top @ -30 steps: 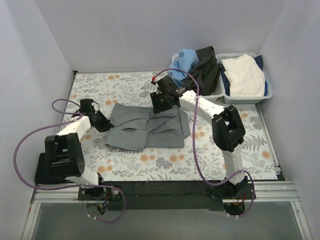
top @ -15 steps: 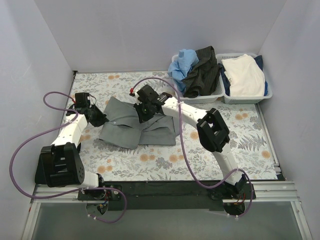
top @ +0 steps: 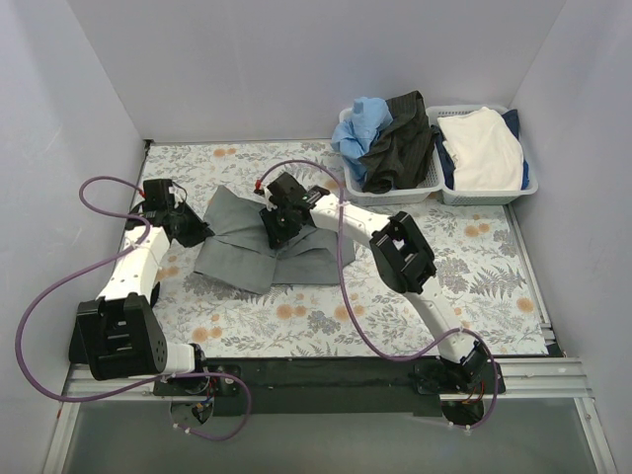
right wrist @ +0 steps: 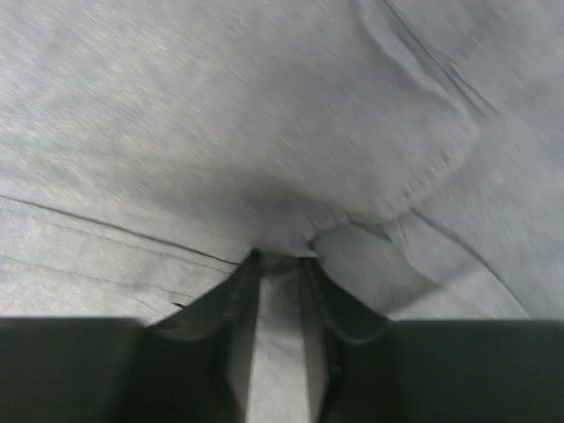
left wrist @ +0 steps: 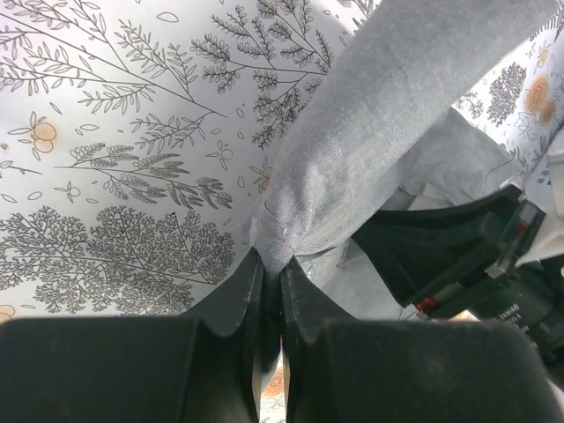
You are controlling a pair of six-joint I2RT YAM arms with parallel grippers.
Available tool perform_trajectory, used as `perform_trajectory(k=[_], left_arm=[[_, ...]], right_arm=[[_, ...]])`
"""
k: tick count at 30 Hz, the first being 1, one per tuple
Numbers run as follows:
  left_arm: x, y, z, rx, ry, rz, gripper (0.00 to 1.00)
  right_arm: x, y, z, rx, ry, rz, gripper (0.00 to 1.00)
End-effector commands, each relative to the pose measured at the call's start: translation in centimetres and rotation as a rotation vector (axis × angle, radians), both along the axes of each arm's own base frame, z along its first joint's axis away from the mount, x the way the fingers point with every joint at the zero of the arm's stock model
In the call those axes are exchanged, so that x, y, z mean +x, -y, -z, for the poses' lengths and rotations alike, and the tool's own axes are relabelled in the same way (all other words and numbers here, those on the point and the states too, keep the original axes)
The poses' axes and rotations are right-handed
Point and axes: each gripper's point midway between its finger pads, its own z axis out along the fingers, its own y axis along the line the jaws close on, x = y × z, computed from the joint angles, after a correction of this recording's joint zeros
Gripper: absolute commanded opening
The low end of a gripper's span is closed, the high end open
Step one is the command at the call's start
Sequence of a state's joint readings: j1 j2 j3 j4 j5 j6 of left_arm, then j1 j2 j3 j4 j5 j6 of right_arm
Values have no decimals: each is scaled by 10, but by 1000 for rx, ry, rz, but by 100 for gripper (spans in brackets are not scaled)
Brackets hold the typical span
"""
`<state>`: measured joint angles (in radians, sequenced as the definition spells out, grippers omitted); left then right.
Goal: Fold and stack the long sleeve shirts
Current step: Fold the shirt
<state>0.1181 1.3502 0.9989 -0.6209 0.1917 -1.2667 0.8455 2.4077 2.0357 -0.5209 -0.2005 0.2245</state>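
The mid-grey long sleeve shirt (top: 259, 249) lies partly folded on the flowered table, left of the middle. My left gripper (top: 196, 230) is shut on the shirt's left edge, and the cloth (left wrist: 370, 132) rises from its closed fingertips (left wrist: 270, 264). My right gripper (top: 274, 230) is over the shirt's upper middle, slightly open with no cloth pinched between its fingers (right wrist: 280, 262). The black shirt (top: 398, 138) hangs out of the left white basket at the back right.
Two white lattice baskets stand at the back right: the left one (top: 415, 190) holds a blue cloth (top: 360, 123) and the black shirt, the right one (top: 494, 193) holds a white garment (top: 481, 146). White walls close the left, back and right. Purple cables loop from both arms.
The right gripper has moved left, and the left one has risen with the grey shirt. The shirt has slid left and bunched narrower; the right arm now stretches far across the table.
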Motion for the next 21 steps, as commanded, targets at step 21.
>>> perform_trajectory(k=[21], left_arm=[[33, -13, -42, 8, 105, -101, 0]], right_arm=[[-47, 123, 2, -184, 7, 43, 40]])
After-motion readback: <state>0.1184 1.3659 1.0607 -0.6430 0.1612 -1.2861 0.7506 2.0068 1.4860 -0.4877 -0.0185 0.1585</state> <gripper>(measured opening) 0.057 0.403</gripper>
